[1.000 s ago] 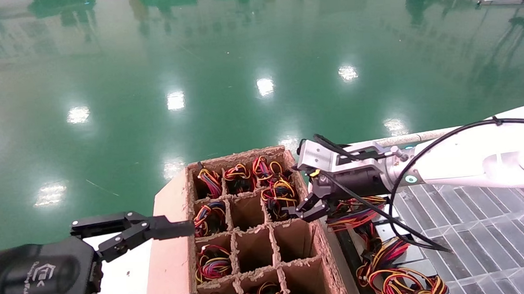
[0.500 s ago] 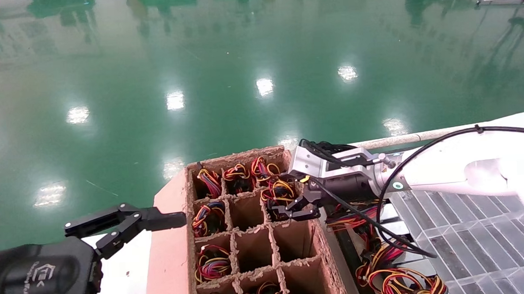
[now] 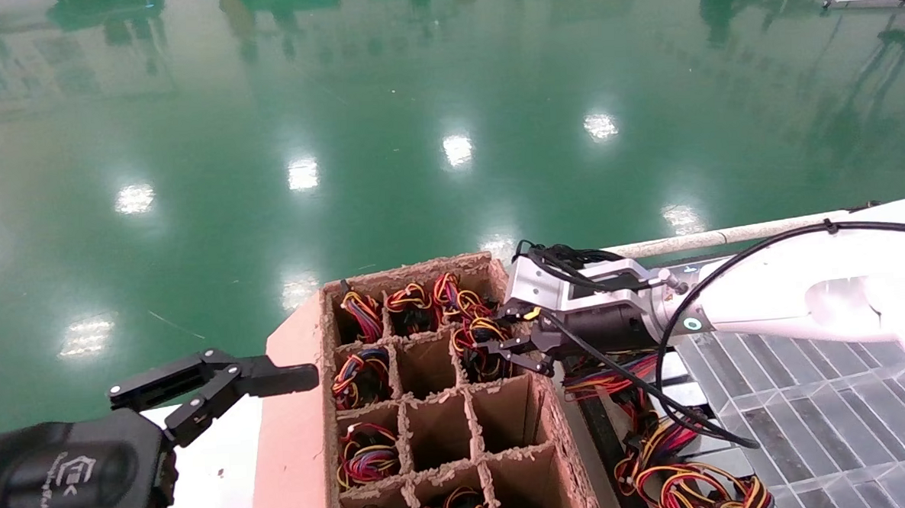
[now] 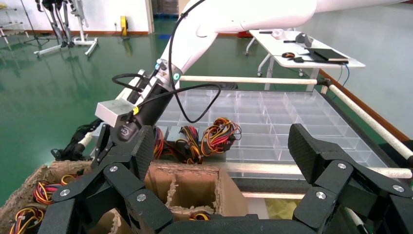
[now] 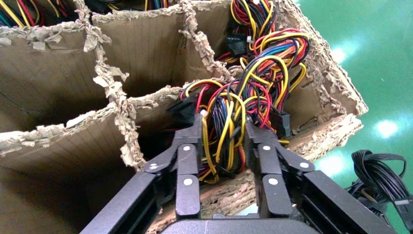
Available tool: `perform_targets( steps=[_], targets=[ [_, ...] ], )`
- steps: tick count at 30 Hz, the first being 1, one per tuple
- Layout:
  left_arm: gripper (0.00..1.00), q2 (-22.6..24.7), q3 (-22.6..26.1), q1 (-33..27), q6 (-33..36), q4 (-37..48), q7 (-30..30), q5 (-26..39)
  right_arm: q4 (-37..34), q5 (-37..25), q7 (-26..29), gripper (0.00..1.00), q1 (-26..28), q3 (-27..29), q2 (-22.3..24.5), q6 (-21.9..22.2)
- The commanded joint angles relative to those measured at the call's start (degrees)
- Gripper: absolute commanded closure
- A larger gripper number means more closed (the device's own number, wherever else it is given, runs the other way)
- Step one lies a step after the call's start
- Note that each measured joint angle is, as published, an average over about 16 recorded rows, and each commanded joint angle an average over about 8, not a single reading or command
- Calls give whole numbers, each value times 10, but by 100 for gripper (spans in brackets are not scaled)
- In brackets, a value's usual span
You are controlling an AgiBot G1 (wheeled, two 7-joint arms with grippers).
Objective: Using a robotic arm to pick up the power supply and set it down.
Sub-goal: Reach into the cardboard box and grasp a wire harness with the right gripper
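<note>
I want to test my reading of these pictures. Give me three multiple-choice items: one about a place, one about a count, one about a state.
1. Where is the right claw?
A. Over the clear plastic tray
B. At a cell on the right side of the cardboard box
C. Above the green floor, far from the box

2. How many cells does the cardboard box have across its width?
A. Two
B. Five
C. Three

3. What is the state of the left claw?
A. Open and holding nothing
B. Shut on a wire bundle
C. Shut on the box edge

Answers:
1 B: the right claw is closed on a red, yellow and black wire bundle in a cell of the cardboard box.
2 C: the head view shows three columns.
3 A: the fingers of the left claw are spread wide, beside the box.
</note>
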Motion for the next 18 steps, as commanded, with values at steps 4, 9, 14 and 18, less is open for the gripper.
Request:
perform_targets(
  steps=[4, 9, 14, 18],
  targets=[
    [0, 0, 0, 0, 0, 0, 0, 0, -4, 1, -2, 100, 1, 1, 2, -3],
    [0, 0, 0, 0, 0, 0, 0, 0, -7, 3, -2, 100, 3, 2, 5, -10],
    [0, 0, 0, 0, 0, 0, 0, 0, -8, 6, 0, 100, 9, 4, 9, -25],
    [0, 0, 0, 0, 0, 0, 0, 0, -6, 10, 1, 100, 20, 7, 14, -47]
  ],
)
